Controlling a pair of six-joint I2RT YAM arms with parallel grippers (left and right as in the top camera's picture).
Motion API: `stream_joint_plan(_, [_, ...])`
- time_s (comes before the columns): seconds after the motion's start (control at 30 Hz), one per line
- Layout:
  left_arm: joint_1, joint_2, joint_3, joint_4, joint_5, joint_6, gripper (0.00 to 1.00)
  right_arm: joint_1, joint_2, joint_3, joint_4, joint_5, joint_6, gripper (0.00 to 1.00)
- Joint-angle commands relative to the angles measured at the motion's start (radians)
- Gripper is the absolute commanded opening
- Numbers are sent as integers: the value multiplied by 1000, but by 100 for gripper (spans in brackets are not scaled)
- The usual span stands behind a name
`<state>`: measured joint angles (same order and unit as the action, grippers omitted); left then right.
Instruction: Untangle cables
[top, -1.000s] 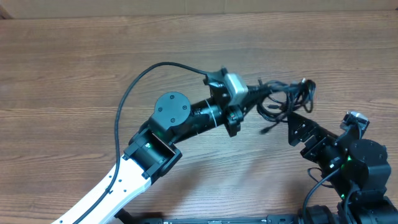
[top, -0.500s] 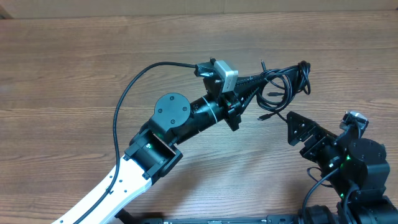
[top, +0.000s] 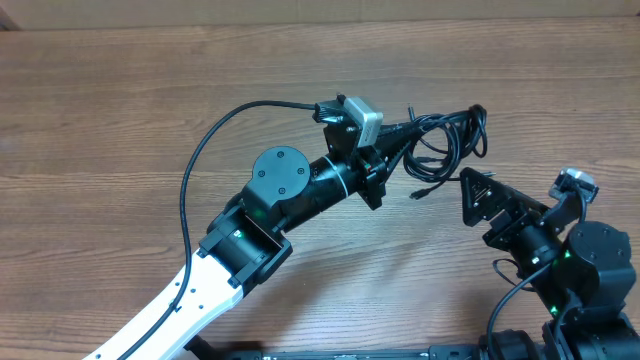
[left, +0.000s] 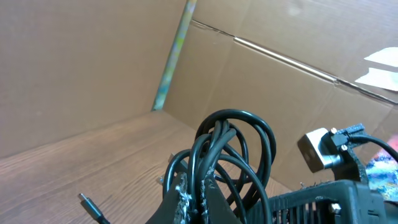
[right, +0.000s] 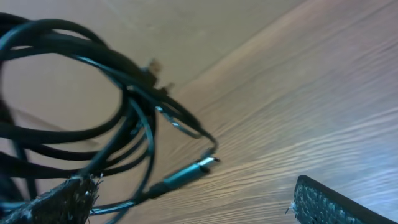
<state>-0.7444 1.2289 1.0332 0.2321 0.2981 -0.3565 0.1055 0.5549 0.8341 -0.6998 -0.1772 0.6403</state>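
The cables (top: 447, 135) are a knotted bundle of thin black loops, lifted off the table. My left gripper (top: 402, 133) is shut on them. In the left wrist view the loops (left: 239, 146) rise from between its fingers (left: 180, 200), and one plug (left: 89, 205) hangs at the lower left. In the overhead view another plug end (top: 420, 193) dangles below the bundle. My right gripper (top: 478, 196) stands open just below and to the right of the bundle. In its own view the loops (right: 81, 112) and a silver-tipped plug (right: 189, 173) hang ahead of its spread fingers (right: 333, 202).
The wooden table (top: 120, 120) runs far to the left and back. A cardboard wall (left: 93, 62) stands behind it. The left arm's own thick black wire (top: 200, 150) arcs over the table beside its elbow.
My left gripper has turned and kept the bundle at about the same height. The right gripper has crept a little toward the bundle, still open.
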Motion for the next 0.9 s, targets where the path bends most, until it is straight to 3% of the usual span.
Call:
stream_joint_plan(0.0, [6,-25,25,15,49,56,4,-4,1,4,19,-71,45,100])
stream_joint_plan(0.23, [6,-25,25,27,108,100,4,-4,1,4,49,-151,71,100])
stream_joint_plan(0.4, [4,-25,25,96,151,95,4,-4,1,4,44,-183,70,95])
stream_joint_plan(0.87, [4,-24,25,138,201,58,4,-4,2,4,37,-183,66,95])
